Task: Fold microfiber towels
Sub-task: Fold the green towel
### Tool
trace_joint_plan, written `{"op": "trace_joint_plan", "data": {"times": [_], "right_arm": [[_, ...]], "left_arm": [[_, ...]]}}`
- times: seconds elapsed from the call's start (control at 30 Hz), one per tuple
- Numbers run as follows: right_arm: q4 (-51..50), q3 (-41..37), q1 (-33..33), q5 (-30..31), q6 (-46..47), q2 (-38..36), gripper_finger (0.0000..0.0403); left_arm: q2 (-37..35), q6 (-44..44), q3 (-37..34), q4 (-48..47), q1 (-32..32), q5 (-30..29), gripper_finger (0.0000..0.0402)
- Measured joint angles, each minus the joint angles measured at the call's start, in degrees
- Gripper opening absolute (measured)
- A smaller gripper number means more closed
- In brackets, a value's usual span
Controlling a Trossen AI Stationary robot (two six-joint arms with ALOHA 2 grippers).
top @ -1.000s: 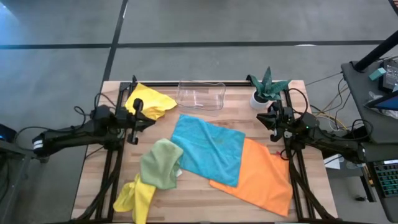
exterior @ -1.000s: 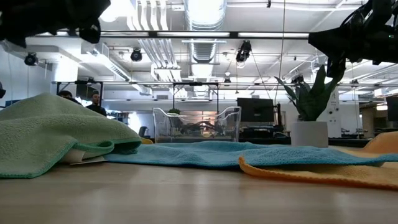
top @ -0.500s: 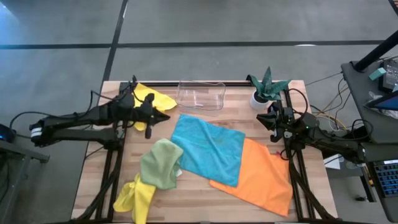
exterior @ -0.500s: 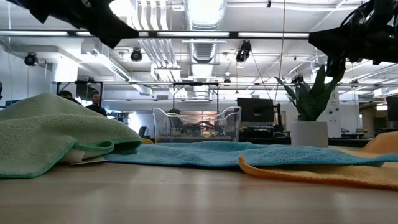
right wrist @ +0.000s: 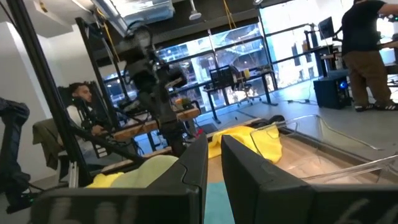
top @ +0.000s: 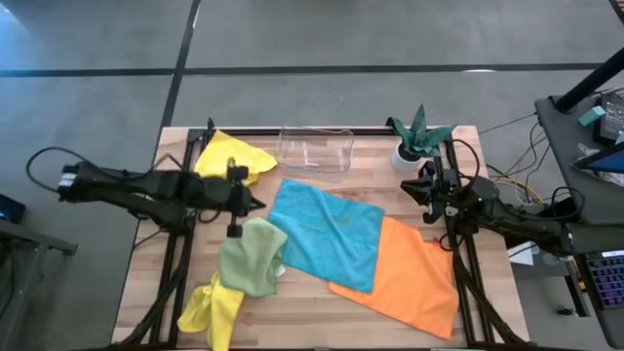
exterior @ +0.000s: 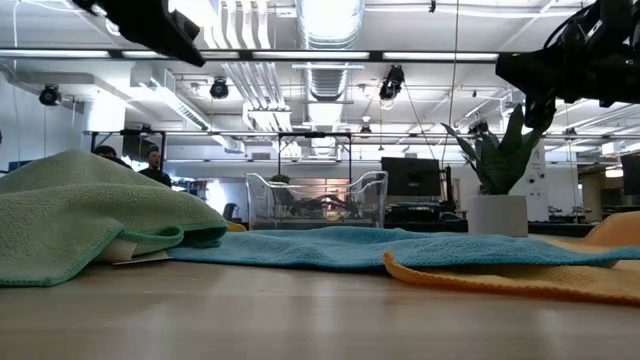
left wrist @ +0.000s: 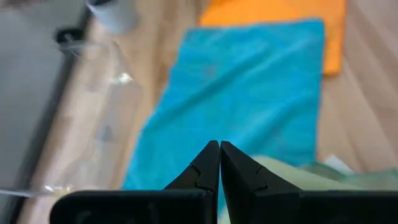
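Since the earlier frame: left gripper [top: 237,202] has turned and come down a little over the table, jaws pressed shut, empty. Turquoise towel [top: 327,232] — flat, just ahead of it; sage green towel [top: 253,256] bunched just beside. Right gripper [top: 422,187] — parked at the right edge, nearly closed, empty. Step: approach. Next, likely: open, descend on a towel corner.
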Motion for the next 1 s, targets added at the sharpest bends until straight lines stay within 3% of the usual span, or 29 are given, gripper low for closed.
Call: {"op": "trace_joint_plan", "data": {"times": [0.27,0.37,0.77,1.0], "right_arm": [[-0.01,0.0,0.0,0.45,0.55,0.0,0.0038],[0.02,0.0,0.0,0.46,0.62,0.0,0.0038],[0.02,0.0,0.0,0.46,1.01,0.0,0.0038],[-0.11,0.0,0.0,0.46,0.64,0.0,0.0038]], "left_arm": [[7.09,-5.99,0.81,0.08,-7.04,-0.94,0.0],[9.03,-6.0,0.86,0.14,-7.34,2.03,0.001],[17.66,-6.15,2.52,5.03,-7.65,3.96,0.0156],[24.17,-6.03,13.07,-3.27,-11.95,3.85,0.018]]}}
